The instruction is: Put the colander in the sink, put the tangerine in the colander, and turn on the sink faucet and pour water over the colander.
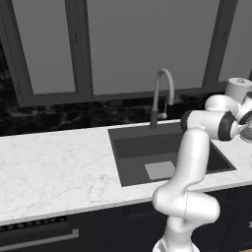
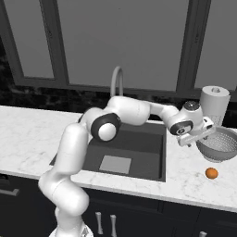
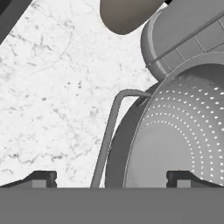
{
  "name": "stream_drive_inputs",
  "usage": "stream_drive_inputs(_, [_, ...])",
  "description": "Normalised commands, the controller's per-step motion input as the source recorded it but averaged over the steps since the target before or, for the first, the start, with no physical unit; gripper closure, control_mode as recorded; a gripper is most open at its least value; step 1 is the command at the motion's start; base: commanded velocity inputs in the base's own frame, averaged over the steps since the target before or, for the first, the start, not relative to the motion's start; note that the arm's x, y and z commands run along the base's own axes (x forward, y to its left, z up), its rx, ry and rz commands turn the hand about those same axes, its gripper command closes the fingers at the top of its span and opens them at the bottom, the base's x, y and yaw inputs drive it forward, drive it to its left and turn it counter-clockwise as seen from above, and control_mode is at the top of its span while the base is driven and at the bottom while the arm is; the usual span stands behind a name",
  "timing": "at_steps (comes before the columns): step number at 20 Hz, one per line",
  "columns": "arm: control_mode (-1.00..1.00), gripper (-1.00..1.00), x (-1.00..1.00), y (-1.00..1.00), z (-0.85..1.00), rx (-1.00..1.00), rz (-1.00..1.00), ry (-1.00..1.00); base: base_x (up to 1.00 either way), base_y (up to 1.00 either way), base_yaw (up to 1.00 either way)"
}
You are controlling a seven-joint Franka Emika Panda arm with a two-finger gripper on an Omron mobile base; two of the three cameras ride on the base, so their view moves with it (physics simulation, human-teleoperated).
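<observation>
Arm reaching rightward over the white marble counter [image 2: 28, 134] toward the round silver-grey perforated metal colander [image 2: 221, 144], which stands on the counter to the right of the dark grey rectangular recessed sink [image 2: 139, 148], just in front of a tall white cylinder [image 2: 214, 104]; the small bright orange tangerine [image 2: 211, 173] lies on the counter near the colander, in front of it; the tall grey gooseneck faucet [image 1: 161, 96] rises behind the basin, with no stream visible. The two-finger gripper [image 3: 111, 178] sits at the colander's near rim with its jaws apart, one tip outside the wire side handle and one over the bowl's inside. Step in hand, by judgement: the first, grasping the colander; the next move calls for closing on the rim or handle, then lifting it across into the sink. The fingertips are largely cut off in the hand view; whether they touch the rim cannot be told; the faucet's lever is hard to make out.
</observation>
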Motion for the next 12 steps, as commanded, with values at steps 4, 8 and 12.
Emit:
stream_drive_inputs(4, [-1.00,-1.00,0.00,-0.20,0.00,0.02,0.01,0.01,0.00,0.00,0.00])
stream_drive_inputs(8, [-1.00,-1.00,0.00,-0.16,-0.01,0.01,0.00,0.01,0.00,0.00,0.00])
stream_drive_inputs(12, [-1.00,-1.00,0.00,-0.07,-0.21,0.00,0.00,0.03,0.00,0.00,0.00])
